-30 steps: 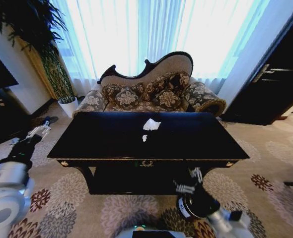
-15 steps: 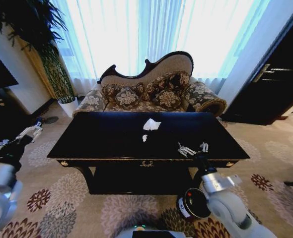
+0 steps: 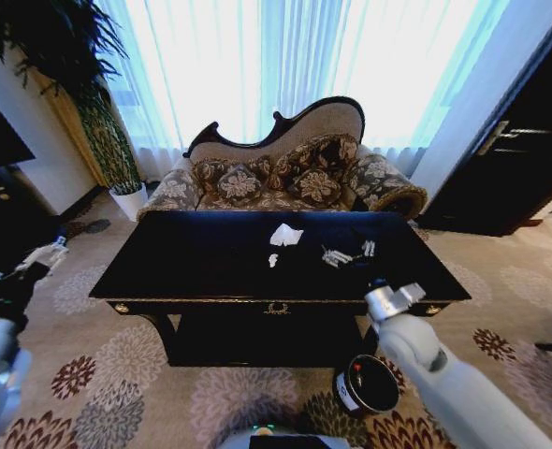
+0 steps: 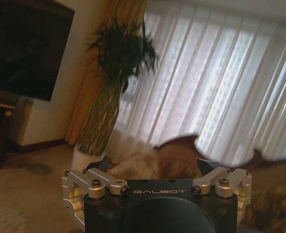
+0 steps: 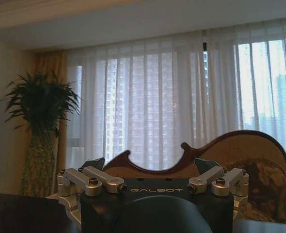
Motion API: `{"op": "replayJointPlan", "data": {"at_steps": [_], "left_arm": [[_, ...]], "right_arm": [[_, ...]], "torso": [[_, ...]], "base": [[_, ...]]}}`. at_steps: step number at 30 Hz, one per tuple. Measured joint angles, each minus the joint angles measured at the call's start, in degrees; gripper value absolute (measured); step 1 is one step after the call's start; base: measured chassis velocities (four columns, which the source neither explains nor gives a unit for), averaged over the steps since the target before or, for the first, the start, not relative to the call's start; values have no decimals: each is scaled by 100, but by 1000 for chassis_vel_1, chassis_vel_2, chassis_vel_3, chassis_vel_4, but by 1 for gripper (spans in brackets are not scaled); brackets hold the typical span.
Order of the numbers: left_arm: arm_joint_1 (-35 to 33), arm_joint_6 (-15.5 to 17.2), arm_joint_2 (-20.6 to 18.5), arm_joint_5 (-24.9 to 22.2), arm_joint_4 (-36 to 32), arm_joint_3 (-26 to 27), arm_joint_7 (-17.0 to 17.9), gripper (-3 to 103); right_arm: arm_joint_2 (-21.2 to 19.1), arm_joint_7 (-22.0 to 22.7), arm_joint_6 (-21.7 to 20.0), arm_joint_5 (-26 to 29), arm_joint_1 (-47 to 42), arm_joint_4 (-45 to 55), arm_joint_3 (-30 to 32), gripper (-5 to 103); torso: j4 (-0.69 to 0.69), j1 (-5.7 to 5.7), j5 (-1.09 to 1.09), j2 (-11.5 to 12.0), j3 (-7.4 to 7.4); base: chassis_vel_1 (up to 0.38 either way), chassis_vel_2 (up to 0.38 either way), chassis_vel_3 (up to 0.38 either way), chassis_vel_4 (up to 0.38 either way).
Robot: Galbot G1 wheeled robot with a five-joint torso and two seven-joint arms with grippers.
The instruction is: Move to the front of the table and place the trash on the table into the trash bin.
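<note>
R end effector (image 3: pixel 347 253) hovers over the worktop (image 3: pixel 192 267), right of centre, fingers spread w/ nothing between them; the right wrist view shows both finger mounts wide apart, pointing toward the sofa (image 3: pixel 285 173) and curtains. Its arm reaches in from the robot's lower right, crossing the front edge of the worktop.

Trash: crumpled white tissue (image 3: pixel 284 235) lies near the middle of the black top, a bit toward the sofa side; tiny white scrap (image 3: pixel 272 260) sits just in front of it. Both are to the left of the R end effector, near but apart from it. Trash bin (image 3: pixel 366 384) stands on the carpet by the robot's right side, in front of the worktop, below the arm.

L end effector (image 3: pixel 42 259) is parked off the worktop's left end, over the carpet; fingers also spread per left wrist view.

Step in hand, I'd say: approach for 1st pickup. Next move calls for shifting left, descending over the tissue, then closing. Tissue is soft and light, so it needs a low pinch.
</note>
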State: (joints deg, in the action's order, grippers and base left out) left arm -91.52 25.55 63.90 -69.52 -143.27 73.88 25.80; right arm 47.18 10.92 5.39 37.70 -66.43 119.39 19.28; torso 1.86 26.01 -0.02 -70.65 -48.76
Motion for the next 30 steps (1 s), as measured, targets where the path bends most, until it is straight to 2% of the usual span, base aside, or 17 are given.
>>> {"op": "replayJointPlan", "data": {"at_steps": [2, 5, 7, 9, 10, 11, 12, 16, 20, 21, 22, 27, 28, 30], "left_arm": [[-82, 199, -113, 217, 1, -99, 77, 100], [-81, 235, -262, 386, 2, -232, 48, 100], [-29, 73, -512, 513, 3, -431, -293, 100], [-2, -101, -613, 330, 3, -524, -547, 100], [44, -74, -657, -86, 3, -575, -617, 100], [44, -74, -657, -86, 3, -575, -617, 100], [81, 102, -646, -664, 2, -604, -619, 100], [8, 160, -518, -591, 3, -585, -760, 100], [-349, 167, -329, -313, 3, -224, -867, 100], [-349, 167, -329, -313, 3, -224, -867, 100], [-526, 169, -243, -226, 4, -35, -872, 100], [-825, 162, 0, -181, 3, 292, -866, 100], [-825, 162, 0, -181, 3, 292, -866, 100], [-914, 160, 82, -180, 4, 399, -852, 100]], "right_arm": [[1, 70, -102, 135, 69, -130, -48, 100], [-43, 165, -155, 159, 108, -202, -72, 100], [-59, 234, -164, 131, 114, -270, -66, 100], [-38, 242, -170, 127, 134, -304, -79, 100], [-15, 243, -186, 137, 153, -310, -110, 100], [-15, 243, -186, 137, 153, -310, -110, 100], [13, 251, -240, 163, 263, -332, -222, 100], [18, 242, -374, 199, 637, -384, -542, 100], [19, 243, -502, 231, 1406, -705, -1292, 100], [19, 243, -502, 231, 1406, -705, -1292, 100], [5, 244, -517, 250, 1857, -897, -1705, 100], [1, 265, -619, 286, 3177, -1472, -2885, 100], [1, 265, -619, 286, 3177, -1472, -2885, 100], [20, 240, -840, 486, 3591, -1647, -3267, 100]], "torso": [[0, 0, 1, 0, 0], [-2, -1, 0, 0, 1], [2, 0, 0, 0, 1], [2, 0, 1, 0, 1], [2, 0, 2, 0, 1], [2, 0, 2, 0, 1], [4, 0, 2, 0, 1], [1, 0, -1, 0, 1], [-1, 0, -1, 0, 1], [-1, 0, -1, 0, 1], [0, 0, 1, 0, 1], [-3, 0, -1, 0, 1], [-3, 0, -1, 0, 1], [-2, 0, 0, 0, 0]], "base": [[0, 0, 0, 0], [0, 0, 0, 0], [0, 0, 0, 0], [0, 0, 0, 0], [0, 0, 0, 0], [0, 0, 0, 0], [0, 0, 0, 0], [0, 0, 0, 0], [0, 0, 0, 0], [0, 0, 0, 0], [0, 0, 0, 0], [0, 0, 0, 0], [0, 0, 0, 0], [0, 0, 0, 0]]}}
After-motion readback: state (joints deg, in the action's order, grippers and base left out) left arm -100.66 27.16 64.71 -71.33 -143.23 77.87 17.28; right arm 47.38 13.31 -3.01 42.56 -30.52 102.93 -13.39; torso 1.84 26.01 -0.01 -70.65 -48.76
